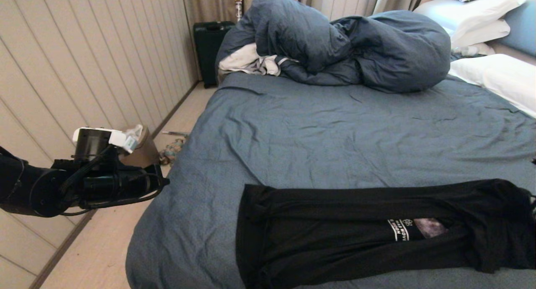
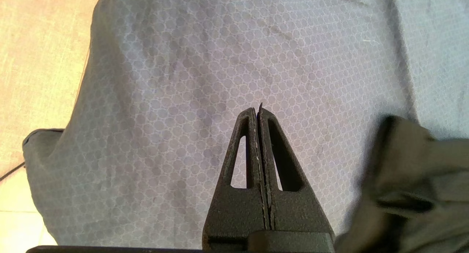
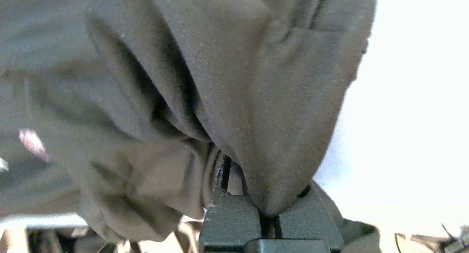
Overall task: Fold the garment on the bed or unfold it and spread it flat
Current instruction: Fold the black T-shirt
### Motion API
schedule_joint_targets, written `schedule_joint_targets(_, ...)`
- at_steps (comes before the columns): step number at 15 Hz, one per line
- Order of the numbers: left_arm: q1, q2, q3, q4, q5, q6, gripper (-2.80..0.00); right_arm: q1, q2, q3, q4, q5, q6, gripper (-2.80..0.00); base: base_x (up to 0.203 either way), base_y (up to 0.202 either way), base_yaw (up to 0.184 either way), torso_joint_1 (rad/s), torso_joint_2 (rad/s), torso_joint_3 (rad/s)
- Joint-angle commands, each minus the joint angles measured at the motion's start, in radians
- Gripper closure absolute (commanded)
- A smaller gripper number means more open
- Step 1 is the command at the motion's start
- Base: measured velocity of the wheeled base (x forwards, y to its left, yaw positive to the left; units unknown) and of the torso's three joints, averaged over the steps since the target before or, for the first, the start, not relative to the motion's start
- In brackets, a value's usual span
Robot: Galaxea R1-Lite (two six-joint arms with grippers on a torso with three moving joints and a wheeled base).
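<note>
the left arm is matte black, its round joint housings wrapped in looping black cables, with a white-cased camera module mounted on top. the left gripper has dark, rough-textured triangular fingers with long cut-out slots. the right gripper shows blocky dark grey finger bases

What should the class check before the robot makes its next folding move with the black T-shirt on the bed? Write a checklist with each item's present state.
1. Right hand shut on the black thin-fabric T-shirt: ok.
2. Left hand shut, holding nothing, above the slate-blue sheet beside the T-shirt's end: ok.
3. T-shirt lies as a long band folded lengthwise on the wide slate-blue bed: ok.
4. T-shirt free of wrinkles: not ok, bunched at the gripped end.
5. Puffy slate-blue duvet well away from the T-shirt: ok.
6. How many fabric layers the right hand holds: cannot tell.
</note>
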Motion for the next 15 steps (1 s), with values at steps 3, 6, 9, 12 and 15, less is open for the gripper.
schedule_joint_targets(3,0.000,0.015,0.000,-0.002,-0.001,-0.002,0.00,-0.132,0.138,-0.178,0.066,0.002,-0.011,0.00,0.000,0.000,0.000,0.000,0.00,0.000)
schedule_joint_targets(6,-0.001,0.029,-0.002,-0.003,0.000,0.000,0.00,-0.179,0.217,-0.361,0.162,0.003,-0.012,0.00,0.000,0.000,0.000,0.000,0.00,0.000)
schedule_joint_targets(9,-0.001,0.038,-0.008,-0.004,0.002,0.000,0.00,-0.174,0.193,-0.452,0.328,0.012,-0.011,0.00,0.000,0.000,0.000,0.000,0.00,0.000)
schedule_joint_targets(12,0.000,0.032,-0.006,-0.002,0.002,-0.002,0.00,-0.032,0.054,-0.444,0.383,0.021,0.004,0.00,0.000,0.000,0.000,0.000,0.00,0.000)
schedule_joint_targets(15,0.002,0.013,-0.008,-0.002,0.002,-0.004,0.00,0.189,-0.103,-0.459,0.490,0.023,0.029,0.00,0.000,0.000,0.000,0.000,0.00,0.000)
